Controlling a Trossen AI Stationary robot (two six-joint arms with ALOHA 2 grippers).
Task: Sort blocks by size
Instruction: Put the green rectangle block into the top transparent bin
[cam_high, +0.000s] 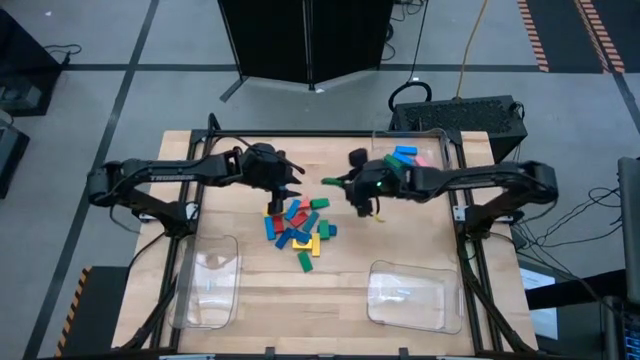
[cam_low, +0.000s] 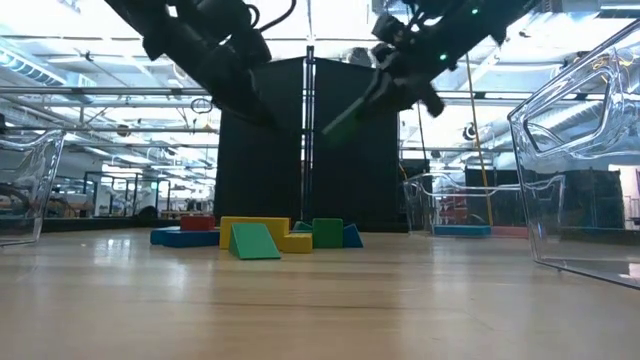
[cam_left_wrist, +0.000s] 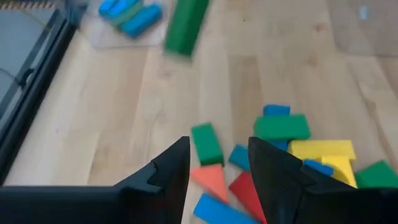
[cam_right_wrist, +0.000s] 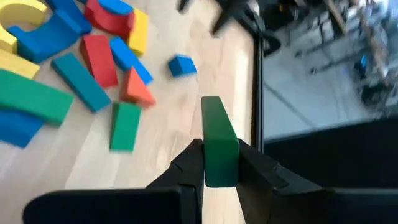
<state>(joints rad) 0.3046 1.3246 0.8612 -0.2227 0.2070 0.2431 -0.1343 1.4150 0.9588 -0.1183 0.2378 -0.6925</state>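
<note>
The wooden table (cam_high: 340, 300) fills the middle of the high view, framed by a dark rail along each side. Its lower middle, between the two near trays, is bare wood, and so is the strip along the upper edge at left.

Three clear trays sit on it. The tray at lower left (cam_high: 206, 282) and the tray at lower right (cam_high: 405, 296) look to hold nothing, though glare makes that hard to confirm. The tray at upper right (cam_high: 425, 142) holds a few blocks, blue, green and pink.

The left arm reaches in from the left edge, the right arm from the right, and their ends meet near the centre, above the pile.

The main pile of blocks (cam_high: 298, 228) lies just below centre in the high view: blue, red, yellow and green pieces touching or overlapping, with a green one (cam_high: 319, 203) at its upper right edge.

The left gripper (cam_left_wrist: 219, 163) hangs over the pile's upper left part with its fingers spread and nothing between them.

The right gripper (cam_right_wrist: 219, 163) is to the right of the pile, raised off the table, clenched on a long green block (cam_right_wrist: 217, 146) that sticks out past its fingertips.
</note>
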